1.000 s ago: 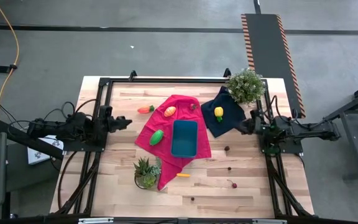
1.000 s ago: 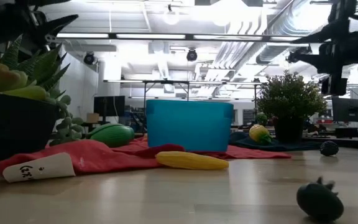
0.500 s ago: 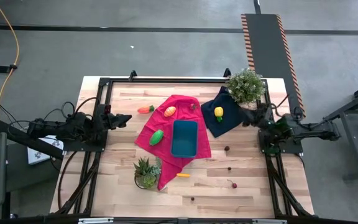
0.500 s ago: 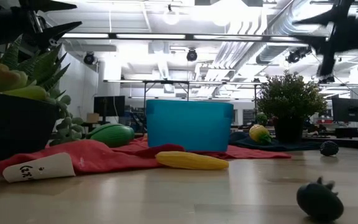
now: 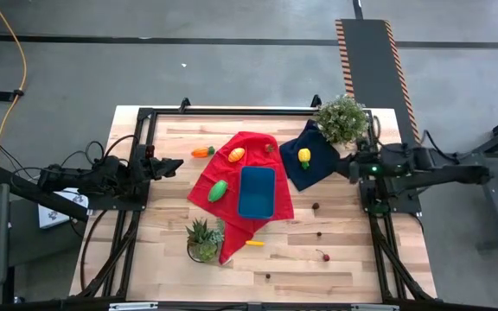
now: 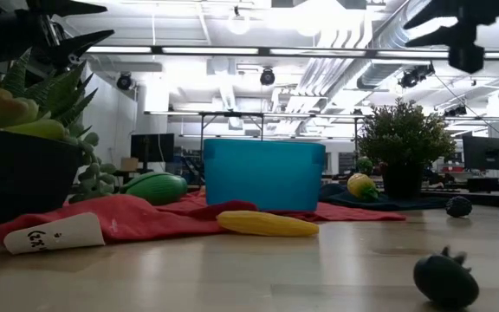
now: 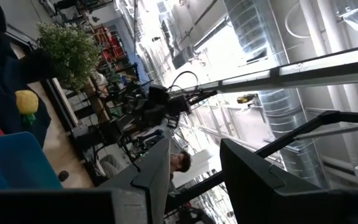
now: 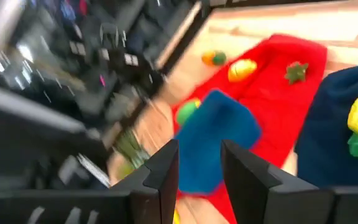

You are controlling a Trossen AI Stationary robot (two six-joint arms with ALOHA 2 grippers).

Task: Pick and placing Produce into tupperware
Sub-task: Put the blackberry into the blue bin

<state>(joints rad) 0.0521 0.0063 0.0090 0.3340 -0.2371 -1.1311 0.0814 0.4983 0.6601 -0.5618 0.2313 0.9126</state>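
The teal tupperware (image 5: 256, 191) stands on a red cloth (image 5: 232, 168) at mid-table. On that cloth lie a green produce piece (image 5: 219, 190) and an orange-yellow one (image 5: 237, 155). A yellow piece (image 5: 303, 156) rests on the navy cloth (image 5: 314, 168). An orange piece (image 5: 201, 152) and a yellow corn (image 5: 254, 244) lie on bare wood. My right gripper (image 5: 353, 168) hovers high near the table's right edge, over the navy cloth's right corner, fingers (image 8: 160, 171) a little apart with nothing between them. My left gripper (image 5: 173, 166) waits a little open by the left edge.
A bushy potted plant (image 5: 341, 118) stands at the far right, just beyond my right gripper. A succulent pot (image 5: 204, 239) sits near the front, left of the corn. Small dark pieces (image 5: 316, 206) lie scattered on the wood right of the tupperware. Black frame rails (image 5: 232, 112) border the table.
My right gripper has risen well above the table at the right edge, tipped from level to slanting down toward the cloths, and rolled about its own axis. Its finger gap looks the same. No produce has moved.
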